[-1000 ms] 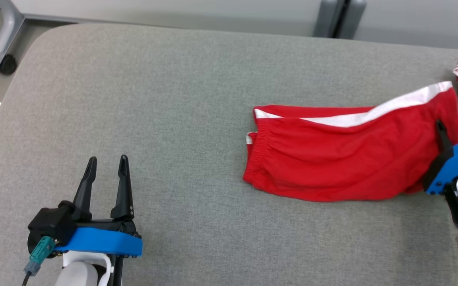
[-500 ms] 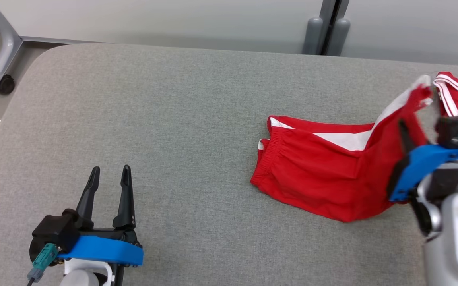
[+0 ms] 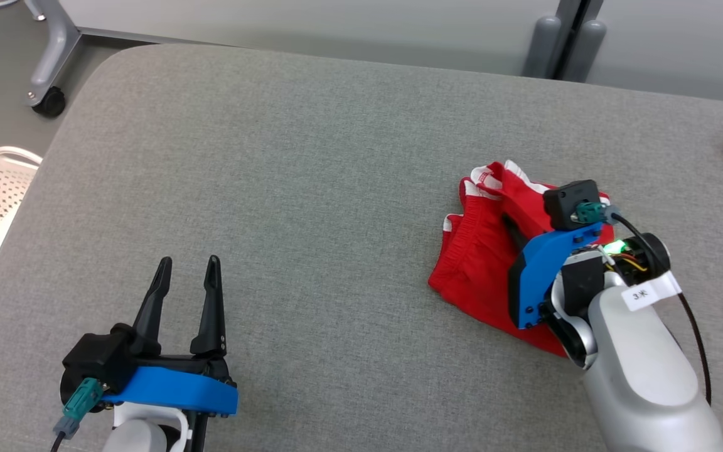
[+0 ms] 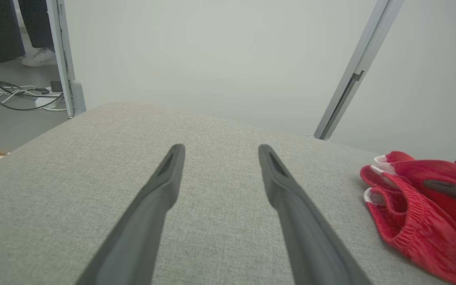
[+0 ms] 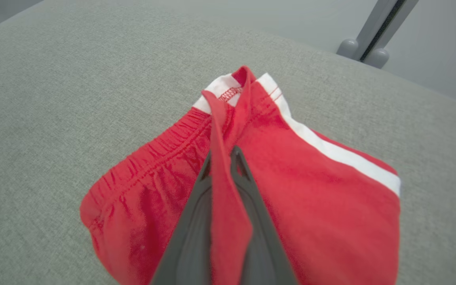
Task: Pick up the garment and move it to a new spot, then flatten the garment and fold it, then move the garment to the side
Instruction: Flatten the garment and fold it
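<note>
Currently: red cloth shorts with white stripes (image 3: pixel 471 270) lie bunched on the grey padded table (image 3: pixel 273 157), right side. Right gripper (image 5: pixel 221 160) clamps a fold of them; left gripper (image 3: pixel 187 270) gapes empty. Probably limp and light; the waistband (image 5: pixel 152 152) corners suit spreading.

This looks like a robotics lab or test room rather than a home. The table (image 3: pixel 336 157) is padded in plain grey fabric and stands against pale partition panels (image 4: pixel 212 59) held by metal posts (image 4: pixel 354 79), beside a steel frame leg (image 3: pixel 54 44) on a caster (image 3: pixel 48 100). Loose cables (image 4: pixel 2 95) trail over a bare grey floor (image 4: pixel 6 130) near a person's shoe (image 4: pixel 38 57), and the left end effector (image 3: pixel 188 260) carries an exposed connector.
</note>
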Robot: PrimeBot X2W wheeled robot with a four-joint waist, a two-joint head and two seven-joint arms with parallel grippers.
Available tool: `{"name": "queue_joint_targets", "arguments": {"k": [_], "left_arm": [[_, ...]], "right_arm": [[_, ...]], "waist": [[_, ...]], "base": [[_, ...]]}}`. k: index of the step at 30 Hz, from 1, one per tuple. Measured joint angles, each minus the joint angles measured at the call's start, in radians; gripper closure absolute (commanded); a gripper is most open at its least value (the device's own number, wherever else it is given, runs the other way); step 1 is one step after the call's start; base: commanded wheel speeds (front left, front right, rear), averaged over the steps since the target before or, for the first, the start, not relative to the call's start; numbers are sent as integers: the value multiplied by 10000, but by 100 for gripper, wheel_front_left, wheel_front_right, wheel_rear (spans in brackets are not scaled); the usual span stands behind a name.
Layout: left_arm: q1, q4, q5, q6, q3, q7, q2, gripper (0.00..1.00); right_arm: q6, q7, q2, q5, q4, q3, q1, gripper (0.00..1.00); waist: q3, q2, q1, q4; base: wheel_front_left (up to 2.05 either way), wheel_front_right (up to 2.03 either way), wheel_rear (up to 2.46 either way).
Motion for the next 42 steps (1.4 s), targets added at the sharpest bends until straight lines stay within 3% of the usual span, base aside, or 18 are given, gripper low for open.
{"name": "queue_joint_targets", "arguments": {"k": [4,5,6,7,12,14,17,21,26,32,35,37,38,39,42], "left_arm": [[1,-27,0,0,-4,0,-58,0],[1,-27,-4,0,0,0,-58,0],[0,-27,-33,0,8,0,-54,0],[0,-21,-59,0,13,0,-52,0],[13,-2,-73,0,90,0,-44,0],[65,10,-71,0,155,2,-33,0],[169,2,-61,0,263,0,-25,0],[265,-17,33,0,355,0,-15,0],[371,-63,54,0,416,0,6,0],[455,-173,134,0,395,0,-35,0],[454,-186,136,0,397,0,-25,0],[450,-173,134,0,391,0,10,0],[445,-155,134,0,393,0,40,0],[427,-146,134,0,389,0,59,0],[360,-128,176,0,339,0,65,0]], "right_arm": [[0,-276,2,401,734,460,-318,100],[0,-318,2,520,901,577,-387,70],[0,-355,4,635,1053,702,-438,18],[0,-414,4,759,1183,796,-481,0],[-2,-591,-6,2767,1035,1904,-604,0],[0,-656,12,4140,328,2591,-623,0],[0,-813,31,4637,-788,3091,-730,0],[0,-1022,-115,4034,-2057,2499,-597,0],[0,-1152,-802,2525,-3227,663,586,0],[-2,-823,-1152,949,-3517,-1300,2365,0],[0,-704,-1012,646,-3519,-1620,2832,0],[0,-686,-909,514,-3436,-1685,2987,17],[0,-688,-861,468,-3336,-1701,3027,64],[0,-690,-825,410,-3191,-1676,3036,100],[0,-596,-667,353,-2581,-1517,3027,100]], "waist": [[48,0,0,131],[55,0,0,149],[54,0,0,164],[46,0,1,176],[-44,0,0,176],[-102,0,0,123],[-209,0,0,-8],[-411,0,0,-189],[-619,-1,-1,-388],[-608,0,-1,-464],[-565,-1,-1,-482],[-535,0,0,-499],[-524,-1,-1,-509],[-513,-1,0,-515],[-484,0,0,-515]], "base": [[0,0,0],[0,0,0],[0,0,0],[0,0,0],[0,0,0],[0,0,0],[0,0,0],[0,0,0],[0,0,0],[0,0,0],[0,0,0],[0,0,0],[0,0,0],[0,0,0],[0,0,0]]}}
